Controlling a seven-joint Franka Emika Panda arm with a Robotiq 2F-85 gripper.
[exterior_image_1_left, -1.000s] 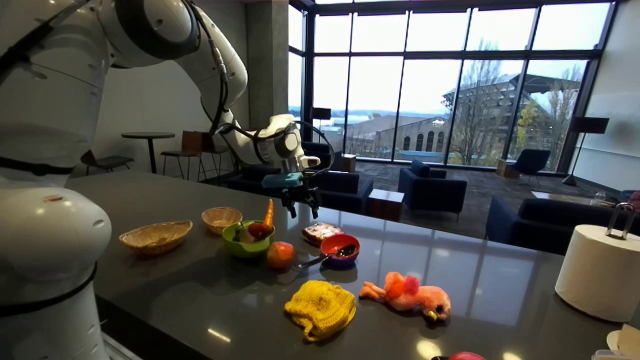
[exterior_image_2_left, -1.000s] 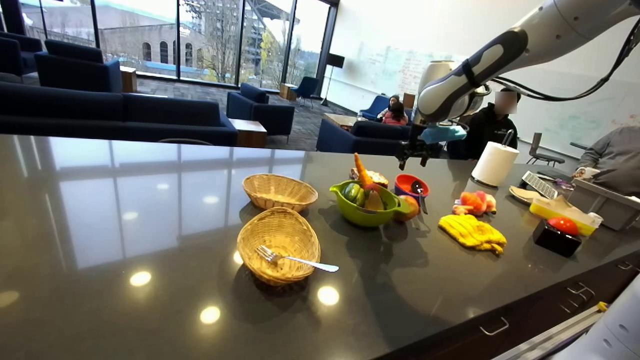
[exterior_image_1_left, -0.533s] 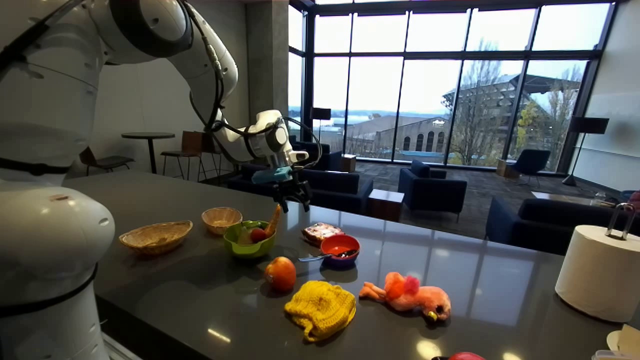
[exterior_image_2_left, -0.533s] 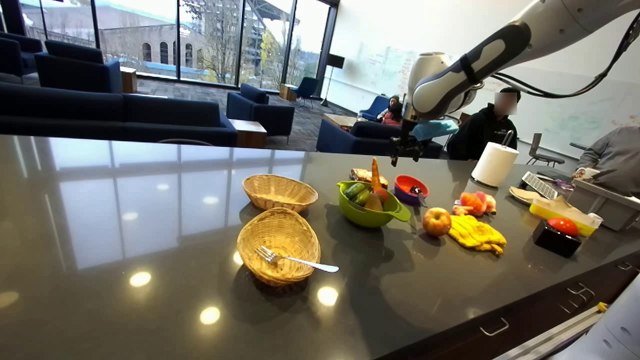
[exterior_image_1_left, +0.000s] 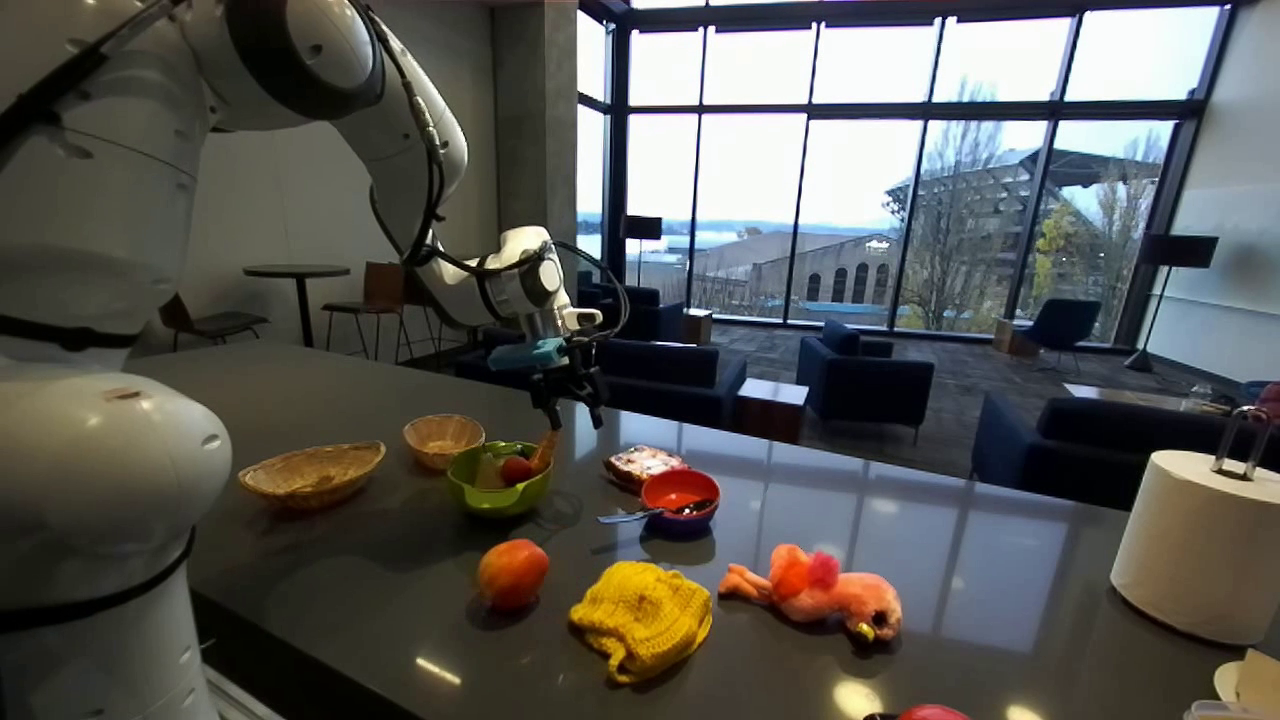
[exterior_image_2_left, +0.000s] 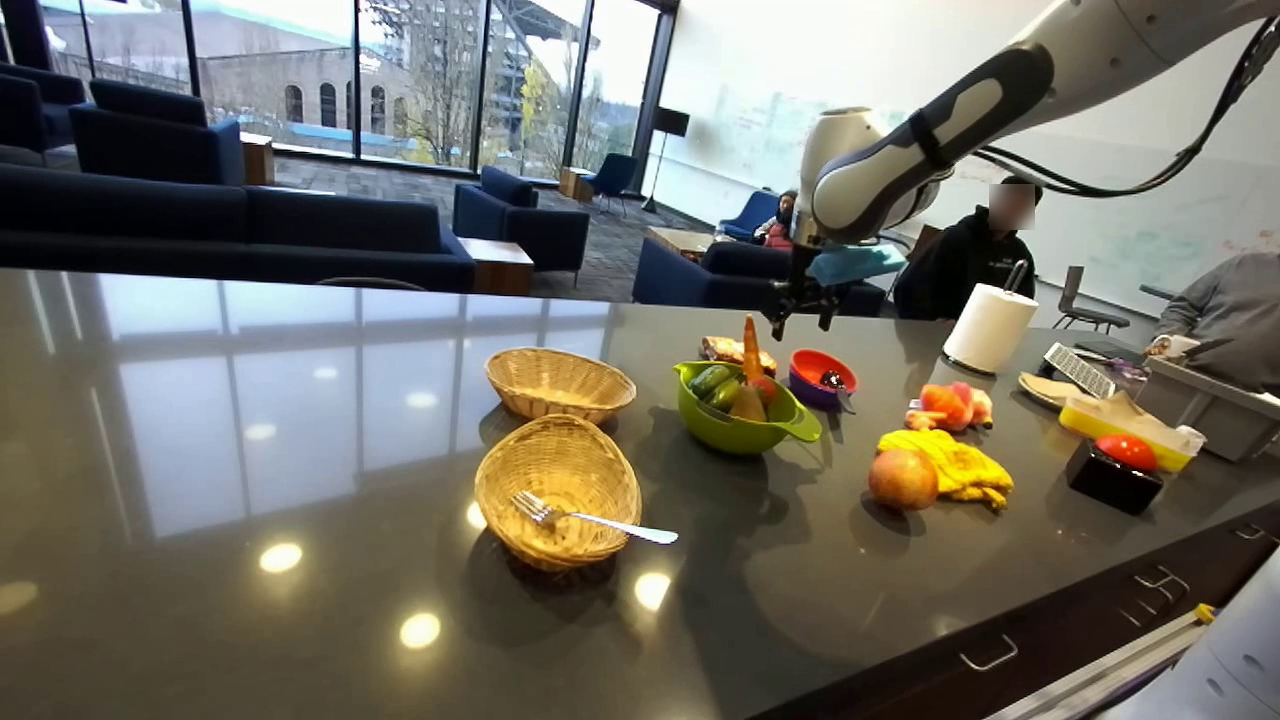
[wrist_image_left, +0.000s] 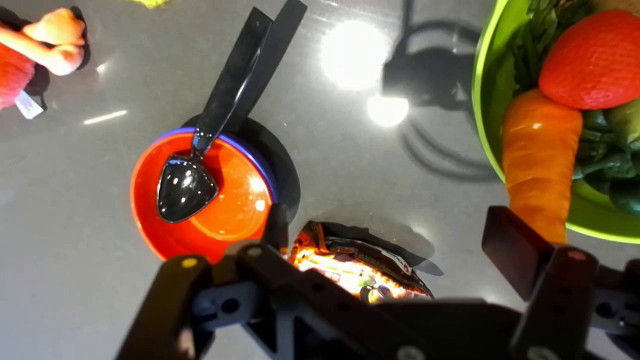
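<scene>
Fingers (wrist_image_left: 517, 254) spread wide; carrot (wrist_image_left: 539, 160) near one; snack packet (wrist_image_left: 356, 267) below, between both in wrist view.

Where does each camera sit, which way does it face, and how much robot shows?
An exterior view: beside the robot arm, facing over the counter to the windows; most of the arm shows, jaws included.
An exterior view: nearest the wicker baskets, facing windows and whiteboard; arm and jaws enter upper right.
Wrist view: on the arm, looking down on the red bowl and packet; open jaws along the bottom.
Both exterior views share the green bowl and yellow knitwear.
</scene>
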